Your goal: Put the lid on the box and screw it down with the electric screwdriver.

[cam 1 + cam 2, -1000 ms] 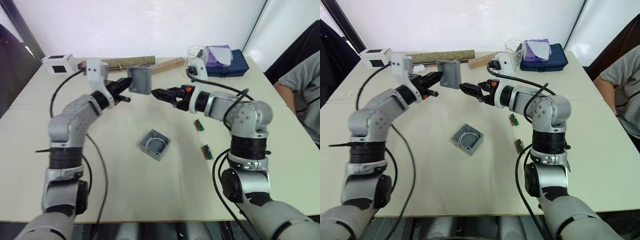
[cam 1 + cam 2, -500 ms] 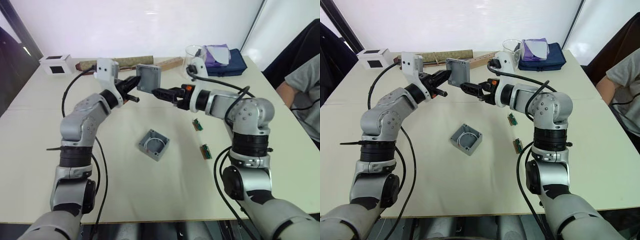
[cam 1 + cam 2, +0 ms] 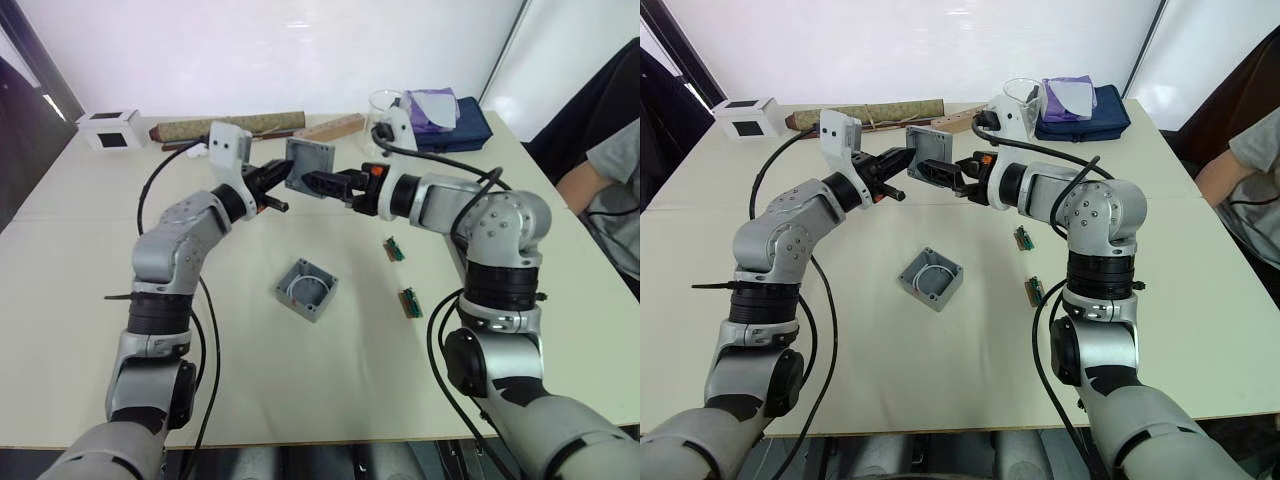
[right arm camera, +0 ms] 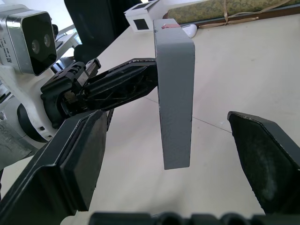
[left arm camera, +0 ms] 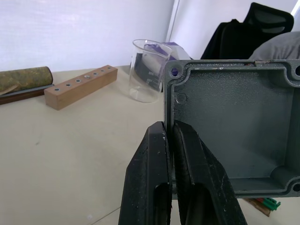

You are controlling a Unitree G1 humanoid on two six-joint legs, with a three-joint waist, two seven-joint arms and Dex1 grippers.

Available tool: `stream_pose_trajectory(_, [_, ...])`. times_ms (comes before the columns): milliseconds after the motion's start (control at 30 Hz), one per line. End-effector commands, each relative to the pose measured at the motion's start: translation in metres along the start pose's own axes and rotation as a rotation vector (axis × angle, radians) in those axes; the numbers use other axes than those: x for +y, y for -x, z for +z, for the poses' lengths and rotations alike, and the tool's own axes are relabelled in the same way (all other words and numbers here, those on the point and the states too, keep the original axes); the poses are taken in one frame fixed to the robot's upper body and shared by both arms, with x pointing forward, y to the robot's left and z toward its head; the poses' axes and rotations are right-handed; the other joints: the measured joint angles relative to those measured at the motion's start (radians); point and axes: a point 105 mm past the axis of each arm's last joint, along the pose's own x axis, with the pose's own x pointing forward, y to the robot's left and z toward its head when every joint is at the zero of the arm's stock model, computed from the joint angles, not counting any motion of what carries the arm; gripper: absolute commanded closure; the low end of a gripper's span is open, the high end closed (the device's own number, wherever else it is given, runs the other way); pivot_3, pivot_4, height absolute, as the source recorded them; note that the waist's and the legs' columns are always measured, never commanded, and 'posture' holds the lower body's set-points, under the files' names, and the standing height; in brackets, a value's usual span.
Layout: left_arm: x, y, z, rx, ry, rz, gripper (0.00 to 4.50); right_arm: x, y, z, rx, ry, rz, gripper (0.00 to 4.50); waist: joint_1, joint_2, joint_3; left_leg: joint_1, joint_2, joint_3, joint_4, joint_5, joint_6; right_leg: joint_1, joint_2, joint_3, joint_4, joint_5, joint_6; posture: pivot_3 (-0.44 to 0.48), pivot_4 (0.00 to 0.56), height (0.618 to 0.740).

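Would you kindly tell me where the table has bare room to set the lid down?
Bare tabletop lies left of the box, and along the near edge. It is crowded at the far edge, around the beaker and wooden block, and right of the box by two small green parts.

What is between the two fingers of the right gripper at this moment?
The lid stands edge-on in the gap between the open right gripper fingers, touching neither, as the right wrist view shows. The left gripper is clamped on its rim.

1 lid [image 3: 309,168] | 1 box [image 3: 309,289] | 2 grippers: left [image 3: 278,186], right [image 3: 316,183] | 2 small green circuit boards [image 3: 398,249] [image 3: 411,302] | 1 glass beaker [image 3: 383,110] | 1 white cube [image 3: 107,128] | 1 wooden block [image 3: 335,127]
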Motion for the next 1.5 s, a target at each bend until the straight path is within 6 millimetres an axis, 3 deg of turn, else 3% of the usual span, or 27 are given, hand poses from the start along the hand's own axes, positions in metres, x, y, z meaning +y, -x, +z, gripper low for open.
stream_pose_trajectory(33, [-0.002,0.0,0.019,-0.057,-0.034,-0.003,4.5,0.013,0.004,0.019,-0.076,0.05,0.038,1.39,0.0,0.0,0.0,0.0,0.0,0.0,0.0,0.0,0.0,0.0,0.0,0.0,0.0,0.0,0.0,0.0,0.15,0.74])
stream_pose_trajectory(267, [-0.002,0.002,0.018,-0.054,-0.036,-0.007,4.5,0.012,0.004,0.021,-0.094,0.055,0.029,4.01,0.0,0.0,0.0,0.0,0.0,0.0,0.0,0.0,0.0,0.0,0.0,0.0,0.0,0.0,0.0,0.0,0.15,0.74])
stream_pose_trajectory(300, [-0.003,0.002,0.018,-0.055,-0.037,-0.009,4.5,0.012,0.004,0.021,-0.095,0.055,0.027,4.13,0.0,0.0,0.0,0.0,0.0,0.0,0.0,0.0,0.0,0.0,0.0,0.0,0.0,0.0,0.0,0.0,0.15,0.74])
stream_pose_trajectory(567, [-0.007,0.004,0.02,-0.064,-0.032,-0.037,4.5,0.012,0.002,0.019,-0.098,0.048,0.03,4.13,0.0,0.0,0.0,0.0,0.0,0.0,0.0,0.0,0.0,0.0,0.0,0.0,0.0,0.0,0.0,0.0,0.15,0.74])
stream_pose_trajectory(633, [-0.003,0.008,0.025,-0.083,-0.048,-0.041,3.84,0.014,0.002,0.016,-0.101,0.048,0.039,4.13,0.0,0.0,0.0,0.0,0.0,0.0,0.0,0.0,0.0,0.0,0.0,0.0,0.0,0.0,0.0,0.0,0.15,0.74])
stream_pose_trajectory(700, [0.0,0.013,0.029,-0.093,-0.066,-0.049,3.46,0.015,0.002,0.014,-0.105,0.051,0.041,4.13,-0.001,0.0,0.0,0.0,0.0,0.0,0.0,0.0,0.0,0.0,0.0,0.0,0.0,0.0,0.0,0.0,0.15,0.74])
stream_pose_trajectory(767, [0.0,0.018,0.033,-0.086,-0.017,-0.088,2.66,0.015,0.002,0.013,-0.112,0.057,0.038,4.13,-0.001,0.0,0.0,0.0,0.0,0.0,-0.001,0.0,0.0,0.0,0.0,0.0,0.0,0.0,0.0,0.0,0.15,0.74])
stream_pose_trajectory(900, [0.006,0.038,0.04,-0.067,0.037,-0.146,2.66,0.015,0.004,0.012,-0.131,0.121,0.022,4.13,-0.004,0.0,0.0,0.0,0.0,0.0,-0.001,0.0,0.0,0.0,0.001,0.0,-0.001,0.0,0.0,0.0,0.15,0.74])
stream_pose_trajectory(1000, [0.02,0.053,0.046,-0.057,0.079,-0.136,3.42,0.012,0.012,0.009,-0.159,0.318,-0.034,4.13,-0.004,0.001,0.0,0.0,0.0,-0.001,-0.001,0.0,0.0,0.0,0.001,0.0,-0.001,0.0,0.0,0.0,0.15,0.74])
stream_pose_trajectory(1067, [0.027,0.06,0.047,-0.044,0.101,-0.124,4.4,0.013,0.02,0.006,-0.194,0.511,-0.073,4.13,-0.001,0.0,0.0,0.0,0.0,0.0,-0.002,0.0,0.0,0.0,0.001,0.0,-0.002,0.0,0.0,0.0,0.15,0.74])
stream_pose_trajectory(1200, [0.03,0.067,0.041,0.003,0.122,-0.129,4.4,0.021,0.038,-0.009,-0.248,0.9,-0.108,4.13,0.001,0.0,0.001,0.0,0.0,0.0,-0.002,0.0,0.0,0.001,0.0,0.0,-0.003,-0.001,0.001,0.0,0.15,0.74])
stream_pose_trajectory(1400, [0.004,0.06,0.02,0.119,0.114,-0.262,4.4,0.038,0.061,-0.071,-0.259,1.624,-0.044,4.13,0.003,-0.001,0.001,0.0,0.0,0.0,-0.003,0.0,0.0,0.001,0.0,0.0,-0.003,-0.001,0.002,0.0,0.15,0.74])
stream_pose_trajectory(1500, [-0.007,0.056,0.011,0.179,0.095,-0.322,4.4,0.037,0.06,-0.089,-0.292,1.75,0.0,4.13,-0.005,-0.001,0.001,0.0,0.0,0.0,-0.002,0.001,-0.002,0.001,0.0,0.0,-0.003,-0.001,0.002,0.0,0.15,0.74])
